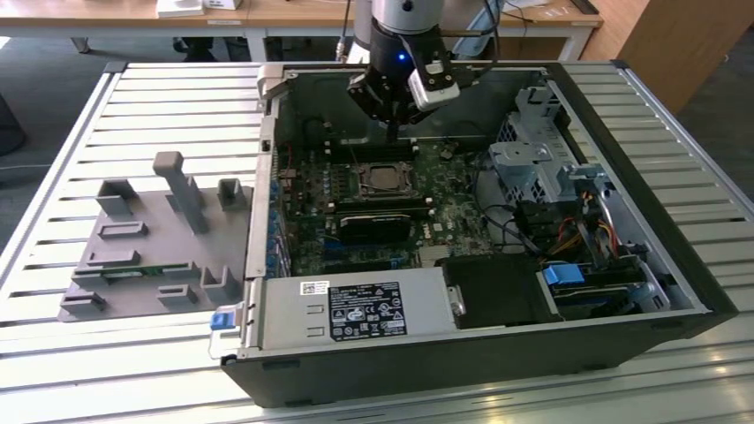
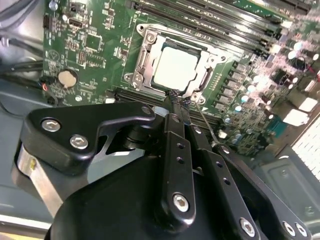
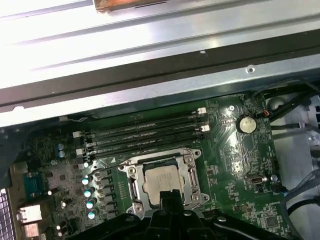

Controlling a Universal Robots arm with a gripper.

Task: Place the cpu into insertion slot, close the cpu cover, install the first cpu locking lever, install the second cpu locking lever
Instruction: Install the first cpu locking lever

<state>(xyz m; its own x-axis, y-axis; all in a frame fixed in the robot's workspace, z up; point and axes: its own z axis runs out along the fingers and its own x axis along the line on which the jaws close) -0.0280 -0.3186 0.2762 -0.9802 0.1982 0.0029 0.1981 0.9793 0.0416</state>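
The cpu (image 2: 175,70) is seen seated in the largely hidden insertion slot (image 2: 134,78) beneath the lowered cpu cover (image 2: 141,59), near the motherboard's (image 2: 90,45) far edge in the exterior view, while the gripper (image 2: 178,99), fingers drawn together, is poised at the socket's rim, any grip on the thin locking lever (image 2: 205,125) obscured.

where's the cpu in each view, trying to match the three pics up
Exterior view: the cpu sits mid-motherboard inside the open case, lower in the picture than the gripper.
Second wrist view: the cpu lies just beyond the gripper.
First wrist view: the cpu lies between the gripper and the memory slots.
Shared landmark: the silvery cpu cover framing it.
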